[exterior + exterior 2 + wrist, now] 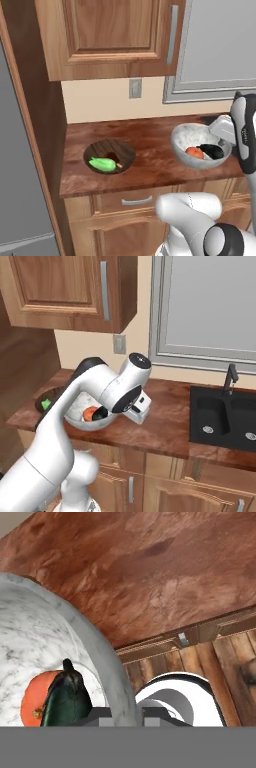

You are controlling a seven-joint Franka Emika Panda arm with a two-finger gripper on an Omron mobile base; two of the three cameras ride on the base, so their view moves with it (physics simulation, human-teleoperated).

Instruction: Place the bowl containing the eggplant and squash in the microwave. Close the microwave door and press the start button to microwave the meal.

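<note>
Two bowls: stone bowl [195, 142] tilted, lifted over the counter [145, 137], holding one squash [194, 152] and one eggplant [213, 151]; wooden bowl [109, 155] left. Gripper [226, 135] clamps stone bowl's right rim.

Flat even rendered light, no glare; soft faint shadows on counter [145, 170] beside gripper [223, 131]; slightly low-res, no blur.

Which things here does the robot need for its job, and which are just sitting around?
For the job:
- bowl, held by its rim in the pincer
- eggplant in it
- squash in it

Just sitting around:
- wooden bowl with a green vegetable
- sink and its tap
- wall socket
</note>
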